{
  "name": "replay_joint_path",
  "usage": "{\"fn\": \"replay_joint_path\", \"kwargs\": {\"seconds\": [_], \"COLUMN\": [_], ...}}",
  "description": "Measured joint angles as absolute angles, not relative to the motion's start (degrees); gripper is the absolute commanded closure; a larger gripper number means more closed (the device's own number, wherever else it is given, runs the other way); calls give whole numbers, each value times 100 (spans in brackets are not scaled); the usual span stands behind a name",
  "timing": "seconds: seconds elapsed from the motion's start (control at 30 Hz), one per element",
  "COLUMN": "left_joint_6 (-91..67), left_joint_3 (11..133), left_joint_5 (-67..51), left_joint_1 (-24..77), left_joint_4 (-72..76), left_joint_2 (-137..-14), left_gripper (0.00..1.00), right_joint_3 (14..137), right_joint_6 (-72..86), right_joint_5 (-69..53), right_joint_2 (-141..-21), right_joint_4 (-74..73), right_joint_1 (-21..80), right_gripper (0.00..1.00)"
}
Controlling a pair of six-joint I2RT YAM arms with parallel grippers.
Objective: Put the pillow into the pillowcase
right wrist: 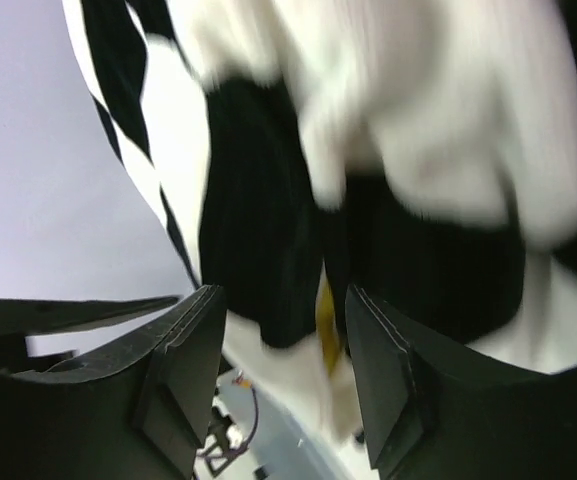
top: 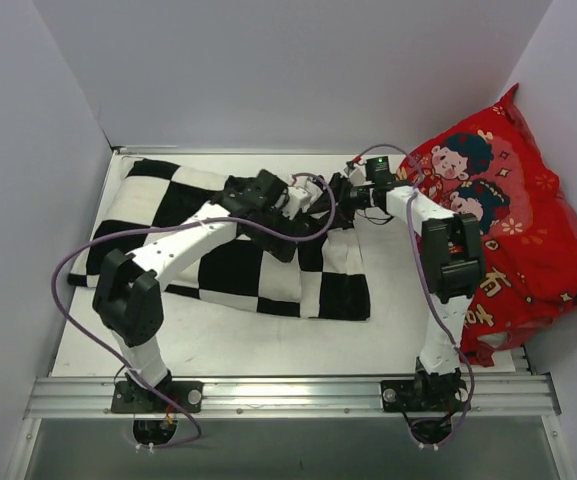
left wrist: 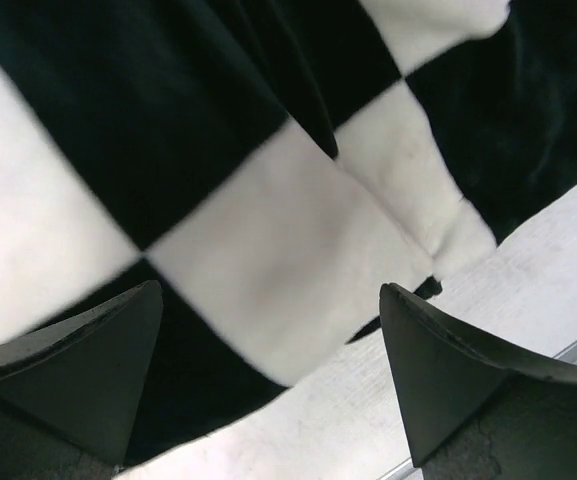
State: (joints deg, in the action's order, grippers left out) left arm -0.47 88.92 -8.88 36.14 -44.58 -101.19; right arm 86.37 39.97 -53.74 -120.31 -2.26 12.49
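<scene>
Left gripper (left wrist: 270, 295): black fingers (left wrist: 88, 365) spread wide, nothing between them. Just beyond the tips lies the limp black-and-white checkerboard fabric pillowcase (top: 248, 275), creased. Its edge meets the white table (top: 268, 345) near the right-hand finger. From overhead the case lies mostly flat, stretching away to the left of this gripper and back beneath its arm, which covers a diagonal band of squares. Right gripper (right wrist: 283, 300): it sits close beside the left one, on its right, with black fingers (right wrist: 188, 360) standing partly apart. A bunched fold of the same checkerboard cloth fills the gap ahead of the tips. Neither pad is seen pressing on it, though heavy blur in this wrist view leaves the contact unclear. Between the black folds shows a narrow yellow strip. How far into the case the pillow sits, if at all, cannot be made out. Both wrists together hide the far right corner of the case from above. To the right of the right gripper, the large red cartoon-printed pillow (top: 523, 230) is propped against the side wall, apart from the case, its near lower corner partly hidden behind the right arm. Purple cables (top: 68, 300) loop along both arms.
</scene>
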Motion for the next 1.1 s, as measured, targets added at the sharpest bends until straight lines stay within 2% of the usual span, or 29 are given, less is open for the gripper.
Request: {"fn": "replay_joint_path", "kwargs": {"seconds": [0.17,0.23,0.27,0.3,0.33,0.37,0.4,0.57,0.67,0.77,0.9,1.0,1.03,1.07,1.1], "left_joint_6": [-364,-548,-622,-711,-770,-858,-891,-766,-666,-532,-449,-467,-497,-530,-556], "left_joint_3": [8853,8855,8875,8903,8932,8941,8941,8646,8215,7966,7859,7782,7728,7679,7629], "left_joint_5": [298,582,666,687,593,462,255,-1876,-2939,-3452,-3734,-3846,-3883,-3913,-3946], "left_joint_1": [4425,4445,4416,4366,4278,4152,3997,2943,2499,2405,2405,2403,2390,2377,2357], "left_joint_4": [-4818,-4897,-4941,-4974,-4991,-4984,-4974,-4609,-4191,-3889,-3664,-3479,-3382,-3301,-3238], "left_joint_2": [-10473,-10661,-10783,-10919,-11067,-11183,-11262,-11170,-11024,-10919,-10831,-10820,-10818,-10818,-10818], "left_gripper": [3,12,26,37,54,82,98,100,100,100,100,100,100,100,100], "right_joint_3": [7502,7164,7024,6899,6766,6630,6510,6316,6386,6560,6807,7070,7159,7227,7238], "right_joint_6": [3841,3830,3830,3835,3850,3854,3876,4071,4219,4368,4637,4729,4766,4783,4805], "right_joint_5": [-5094,-5013,-4980,-4956,-4906,-4862,-4818,-4685,-4628,-4567,-4628,-4694,-4744,-4847,-4925], "right_joint_2": [-10737,-10447,-10401,-10392,-10407,-10431,-10464,-10842,-11135,-11397,-11646,-11909,-12027,-12169,-12243], "right_joint_4": [-744,-821,-821,-832,-823,-812,-808,-615,-397,-242,40,185,239,338,410], "right_joint_1": [1055,1081,1140,1219,1317,1420,1509,1885,2069,2178,2279,2364,2375,2377,2375], "right_gripper": [56,60,60,61,62,62,63,65,56,48,49,69,91,99,100]}}
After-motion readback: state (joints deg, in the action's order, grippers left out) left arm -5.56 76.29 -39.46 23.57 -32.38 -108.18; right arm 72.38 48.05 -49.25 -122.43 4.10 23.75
